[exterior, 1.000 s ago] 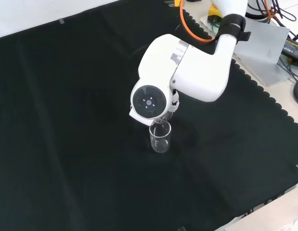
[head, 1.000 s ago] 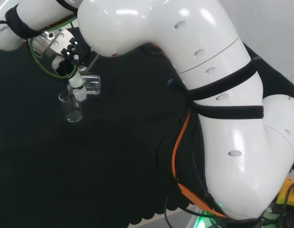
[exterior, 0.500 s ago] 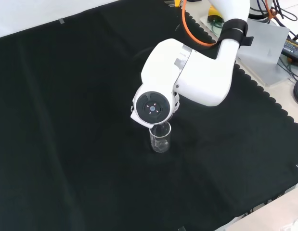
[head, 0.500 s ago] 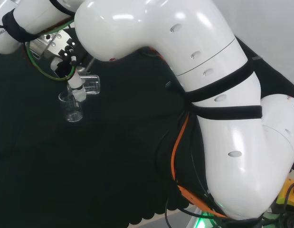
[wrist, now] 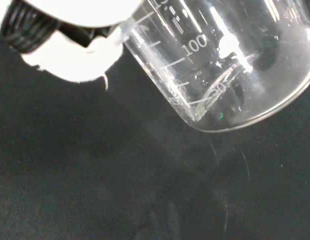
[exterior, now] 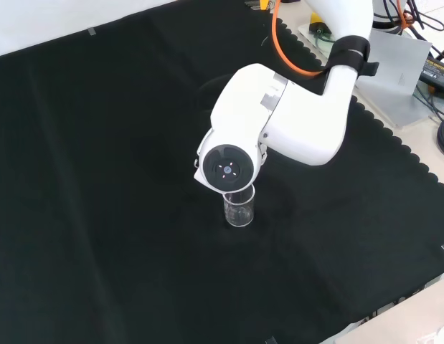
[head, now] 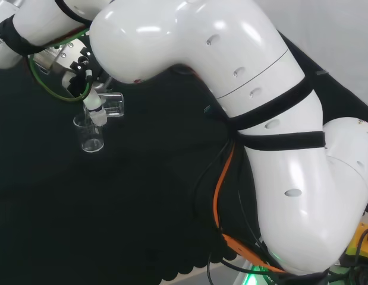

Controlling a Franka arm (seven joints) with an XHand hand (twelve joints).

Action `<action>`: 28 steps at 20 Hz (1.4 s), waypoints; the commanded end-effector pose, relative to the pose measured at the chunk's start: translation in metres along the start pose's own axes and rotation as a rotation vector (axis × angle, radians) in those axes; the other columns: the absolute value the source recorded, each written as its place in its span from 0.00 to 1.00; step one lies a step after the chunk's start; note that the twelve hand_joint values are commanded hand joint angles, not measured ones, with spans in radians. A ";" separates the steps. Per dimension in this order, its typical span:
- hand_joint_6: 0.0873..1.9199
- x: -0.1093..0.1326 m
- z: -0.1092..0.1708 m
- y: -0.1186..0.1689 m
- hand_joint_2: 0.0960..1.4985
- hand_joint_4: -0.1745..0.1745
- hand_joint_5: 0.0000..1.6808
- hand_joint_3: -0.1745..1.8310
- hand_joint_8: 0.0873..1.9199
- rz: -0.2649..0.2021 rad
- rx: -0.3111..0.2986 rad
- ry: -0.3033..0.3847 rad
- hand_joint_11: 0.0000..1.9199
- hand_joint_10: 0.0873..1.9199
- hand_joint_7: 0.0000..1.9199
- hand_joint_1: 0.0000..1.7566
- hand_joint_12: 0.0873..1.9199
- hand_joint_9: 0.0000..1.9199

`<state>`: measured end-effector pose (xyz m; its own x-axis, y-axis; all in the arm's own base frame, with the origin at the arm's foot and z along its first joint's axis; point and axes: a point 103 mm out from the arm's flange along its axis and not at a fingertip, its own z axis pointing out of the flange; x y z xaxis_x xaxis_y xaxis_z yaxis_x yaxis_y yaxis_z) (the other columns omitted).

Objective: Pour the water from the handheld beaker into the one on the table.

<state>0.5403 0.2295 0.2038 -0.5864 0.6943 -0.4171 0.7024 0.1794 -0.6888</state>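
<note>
In the head view, at far left, the hand (head: 82, 71) has its fingers curled round the held beaker (head: 112, 105), which lies tipped on its side with its mouth over the standing beaker (head: 90, 136) on the table (head: 142, 208). Water cannot be made out clearly in either glass. To pour well, keep the lip centred over the lower rim and tilt slowly. To the right, the arm's white link (exterior: 279, 122) covers the pour in the front view. Orange cable (head: 222, 184) hangs nearby, well apart.
</note>
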 end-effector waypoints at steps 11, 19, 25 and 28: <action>0.35 0.001 0.001 -0.001 0.38 1.00 0.75 0.44 0.00 0.010 0.049 -0.020 0.58 0.00 0.87 0.64 0.45 0.81; 0.35 0.003 -0.002 -0.001 0.38 1.00 0.75 0.45 0.00 0.009 0.055 -0.025 0.58 0.00 0.86 0.64 0.45 0.81; 0.35 0.002 -0.001 -0.002 0.38 1.00 0.75 0.45 0.00 0.008 0.064 -0.025 0.58 0.00 0.86 0.64 0.45 0.81; 0.35 0.000 0.001 -0.003 0.38 1.00 0.75 0.45 0.00 0.005 0.058 -0.014 0.58 0.00 0.86 0.64 0.45 0.81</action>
<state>0.5372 0.2300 0.2032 -0.5924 0.6787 -0.4341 0.6789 0.1304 -0.7226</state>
